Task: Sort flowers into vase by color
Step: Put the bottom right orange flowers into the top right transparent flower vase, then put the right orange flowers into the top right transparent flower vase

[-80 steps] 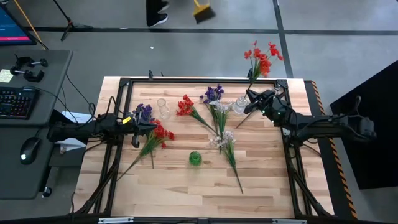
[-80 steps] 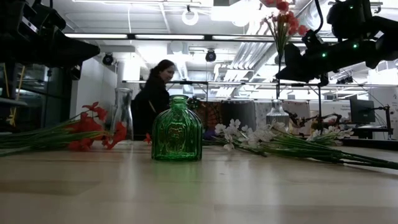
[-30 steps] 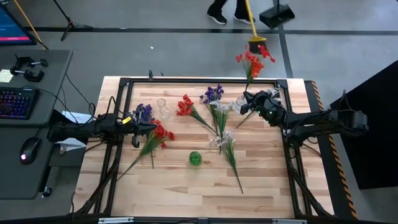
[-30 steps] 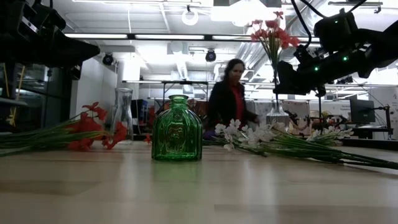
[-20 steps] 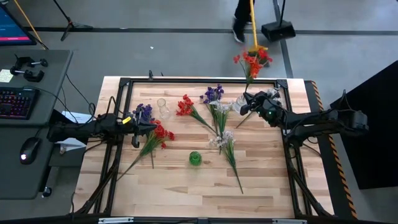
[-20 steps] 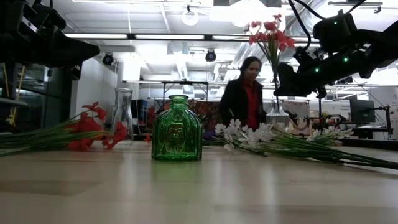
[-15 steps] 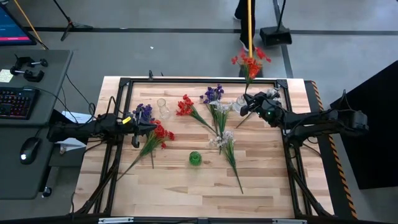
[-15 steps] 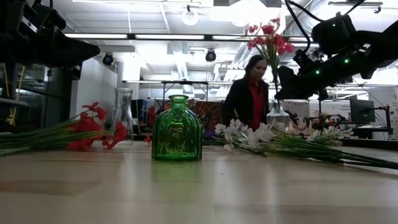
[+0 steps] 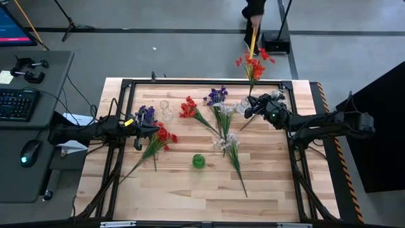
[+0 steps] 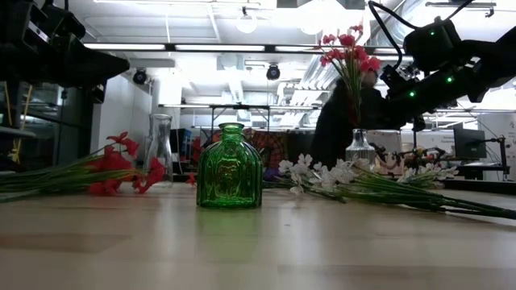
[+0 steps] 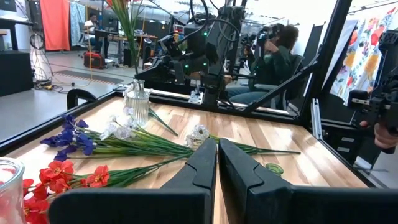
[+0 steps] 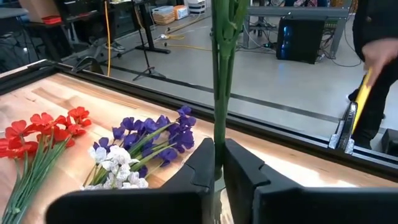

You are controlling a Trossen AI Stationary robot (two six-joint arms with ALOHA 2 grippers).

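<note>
My right gripper (image 9: 254,106) is shut on a red flower spray (image 9: 253,63), which stands upright over the clear ribbed vase (image 10: 359,149) near the table's far right. The spray's lower end reaches the vase mouth (image 11: 136,83); whether it is inside, I cannot tell. My left gripper (image 11: 217,163) is shut and waits at the table's left, over a purple spray (image 9: 145,114) and a red spray (image 9: 164,135). Lying flat mid-table are a red spray (image 9: 188,107), a purple spray (image 9: 217,95) and two white sprays (image 9: 224,111) (image 9: 228,144). My right gripper pinches the red spray's green stem (image 12: 219,134) between its two fingers, well below the blooms (image 10: 348,50). The fingers come level from the table's right and lie across the stem. The spray stands upright, with its blooms above the gripper.
A green bottle vase (image 9: 199,161) stands mid-table toward the near side. A tall clear vase (image 9: 165,109) stands at the far left. A loose green stem (image 9: 245,121) lies beside the ribbed vase. A person (image 9: 254,7) moves behind the far edge. Bare wood shows along the near edge.
My right gripper has eased slightly toward the table's left and down, still shut on the stem. The red spray has stayed upright and sunk a little toward the ribbed vase. A person has walked across behind the table.
</note>
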